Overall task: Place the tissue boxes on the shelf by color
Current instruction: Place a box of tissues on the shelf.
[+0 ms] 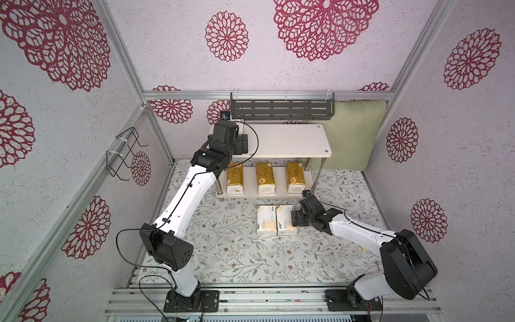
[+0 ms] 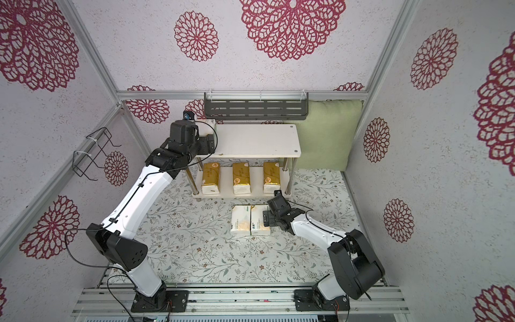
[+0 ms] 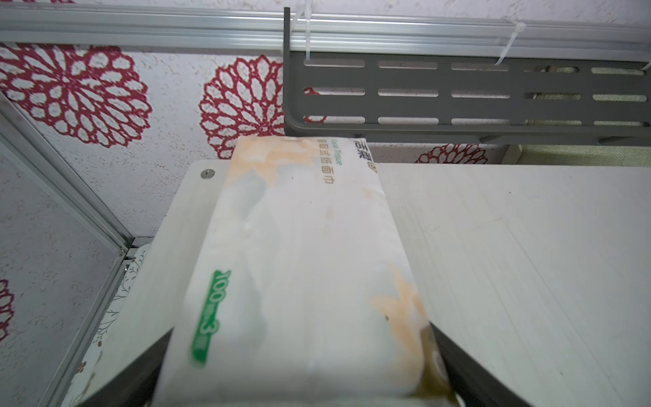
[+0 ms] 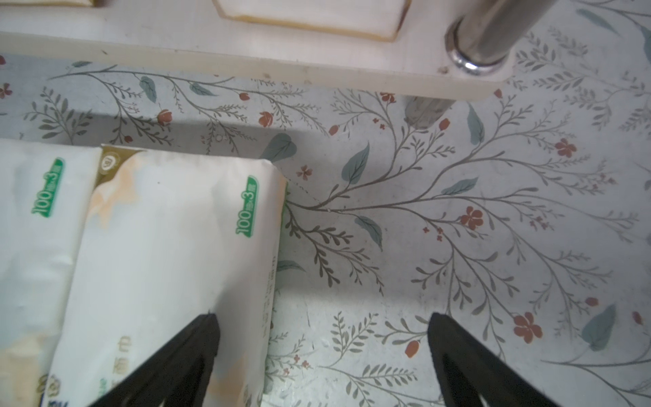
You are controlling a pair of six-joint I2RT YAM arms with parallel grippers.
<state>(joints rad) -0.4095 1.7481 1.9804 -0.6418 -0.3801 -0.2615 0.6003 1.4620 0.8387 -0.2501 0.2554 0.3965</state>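
your left claw (image 3: pixel 303 356) flanks a white pack (image 3: pixel 299 229) on the shelf (image 3: pixel 510 246); whether it grips, you can't tell. your right claw (image 4: pixel 322 317) gapes open.

The flowery table (image 1: pixel 223 251) holds the shelf (image 1: pixel 292 139) and 2 white packs (image 1: pixel 266 220). 3 gold packs (image 1: pixel 265 178) lie on its low board. 1 white pack (image 3: pixel 299 246) lies on top, far left.

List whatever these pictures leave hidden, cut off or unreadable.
The left gripper: the left wrist view cuts off its fingers beside the white pack.
In both top views the left arm hides most of that pack.
The gold packs: far ends cut off by the right wrist view's edge.
The second table pack: cut off by the right wrist view's edge.
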